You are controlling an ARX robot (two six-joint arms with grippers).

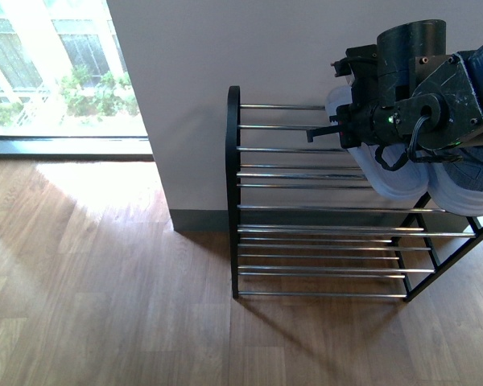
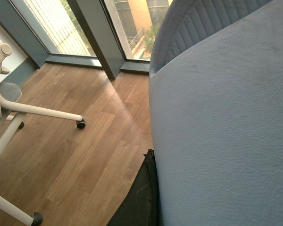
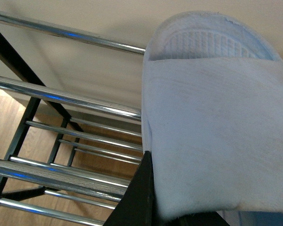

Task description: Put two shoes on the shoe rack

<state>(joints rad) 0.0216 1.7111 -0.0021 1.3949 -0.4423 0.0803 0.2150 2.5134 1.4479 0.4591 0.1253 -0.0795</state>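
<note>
**Shoe held high over the rack's right half, with thin bars and gaps waiting below**

The right arm (image 1: 435, 88) is up at the right half of the shoe rack (image 1: 234, 193), by the wall. A pale, flat, slipper-like shoe (image 1: 372, 173) hangs under it, above the top bars. In the right wrist view that shoe (image 3: 212, 122) lies directly against one dark finger (image 3: 140, 197). I take the right fingers to be closed on it, though the second finger is hidden.

A second pale sole (image 1: 460, 193) sits just beside the first. It already rests on the rack.

The left arm is out of the front view. Its wrist camera is filled by another shoe (image 2: 221, 127) pressed against a dark finger (image 2: 142, 197), over wooden floor (image 2: 70, 155) near an office chair (image 2: 19, 110). It looks gripped, well away from the rack.

The risks as I see them:
- The shelves are only slim chrome bars. A soft shoe let go at a tilt could dip its toe between two bars, or slide through to a lower tier.
- Coming down, it may knock the neighbouring shoe.
- The hold looks to be on one edge of the shoe, so it may swing on release.
</note>
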